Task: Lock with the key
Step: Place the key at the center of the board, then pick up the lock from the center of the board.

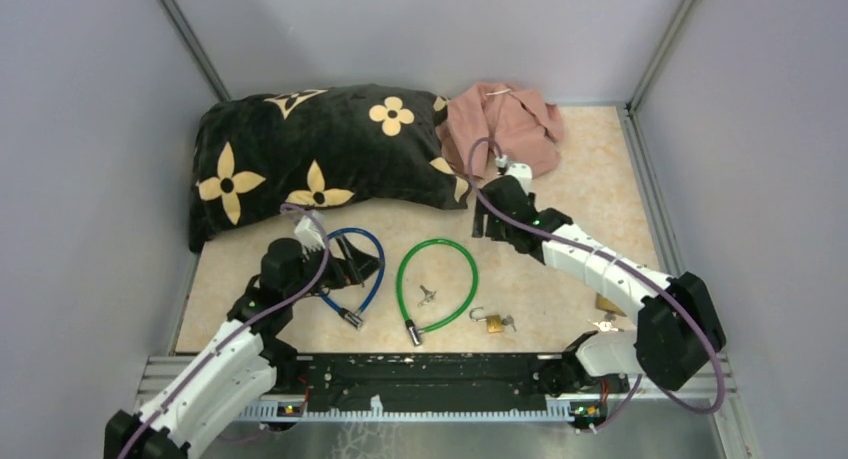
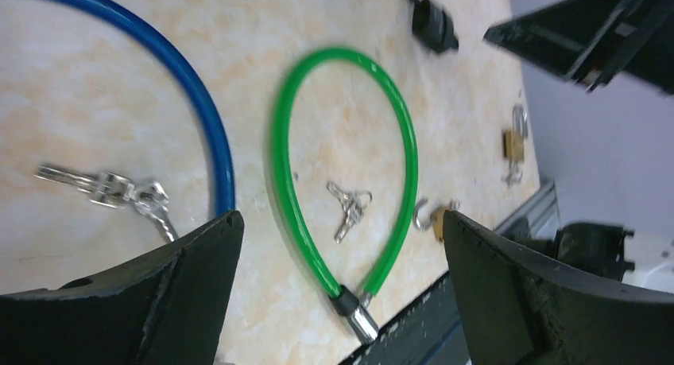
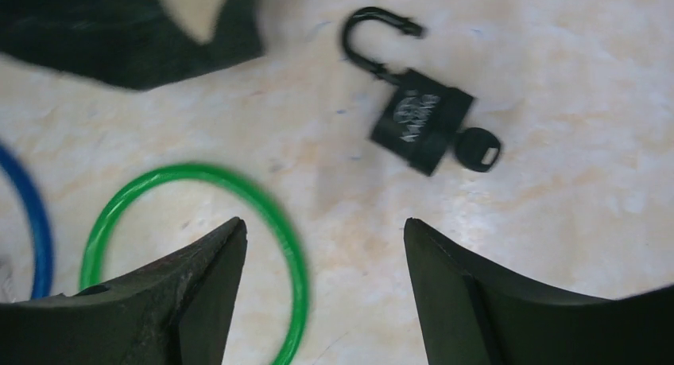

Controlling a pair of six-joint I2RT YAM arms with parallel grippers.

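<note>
Left gripper (image 2: 340,222) and right gripper (image 3: 322,230) are spread empty; the black padlock (image 3: 421,120) (shackle open, key (image 3: 478,149) inserted) could be shoved aside by an off-centre grasp.

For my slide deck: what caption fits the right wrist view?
Open, empty right gripper facing a black padlock with open shackle, key at its base, green cable lock nearby.

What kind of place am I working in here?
Probably a lab test cell: plain grey walls on metal framing enclose a tabletop strewn with staged props: green cable lock, black padlock, pillow.
</note>
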